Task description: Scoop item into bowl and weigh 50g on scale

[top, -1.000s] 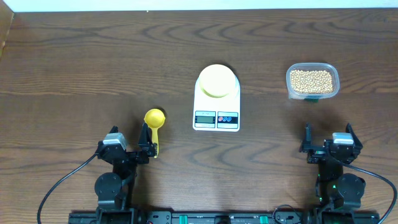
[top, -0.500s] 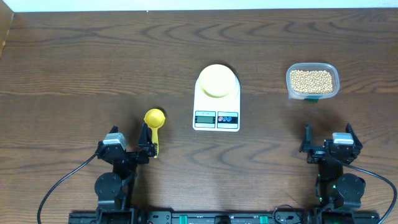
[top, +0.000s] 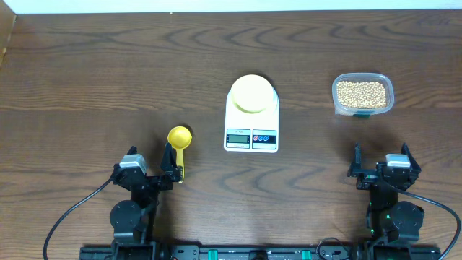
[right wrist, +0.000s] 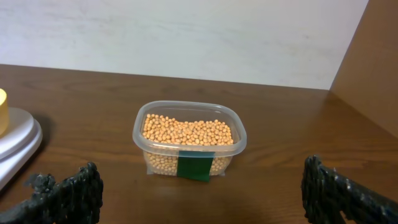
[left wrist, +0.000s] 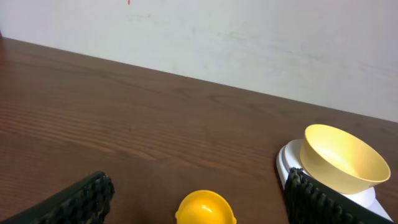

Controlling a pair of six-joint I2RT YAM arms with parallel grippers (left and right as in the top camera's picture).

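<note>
Two pincers, left pincer (top: 167, 168) and right pincer (top: 380, 163), gape wide and empty; soybeans (top: 362, 94) sit in their tub right of the scale (top: 251, 123), so a tilted scoop (top: 178, 142) may spill them short of your bowl (top: 251, 94).

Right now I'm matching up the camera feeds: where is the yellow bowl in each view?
Overhead: bowl sits centre, on the scale.
Left wrist: bowl at right edge, on the scale.
Right wrist: only a yellow sliver at left edge.
Shared landmark: the scale.
</note>
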